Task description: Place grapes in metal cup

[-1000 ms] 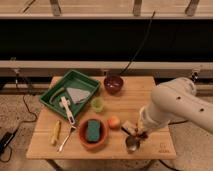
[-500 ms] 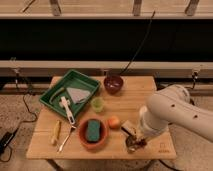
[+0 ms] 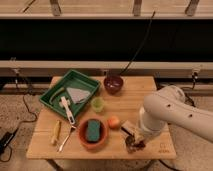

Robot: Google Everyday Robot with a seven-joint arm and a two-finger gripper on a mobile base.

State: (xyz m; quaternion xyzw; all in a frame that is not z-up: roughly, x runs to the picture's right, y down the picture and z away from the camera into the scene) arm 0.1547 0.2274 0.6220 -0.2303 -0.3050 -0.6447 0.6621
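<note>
My gripper [image 3: 133, 139] hangs low over the table's front edge, right of the orange-pink fruit, at the end of the white arm [image 3: 165, 115] that reaches in from the right. It is shut on the grapes [image 3: 137, 145], a dark reddish cluster showing just under the fingers. The metal cup [image 3: 129, 148] shows just left of the grapes. It is partly hidden, with its left side showing. I cannot tell whether the grapes touch the cup.
A green tray [image 3: 54, 95] at the left holds a grey cloth and a white brush. A translucent green cup [image 3: 98, 104], a dark bowl [image 3: 113, 83], an orange bowl with a green sponge [image 3: 93, 132], a round fruit [image 3: 114, 122] and utensils [image 3: 60, 136] share the wooden table [image 3: 150, 95].
The arm has moved slightly down and sideways, carrying the grapes a little lower by the metal cup, which is now partly covered.
</note>
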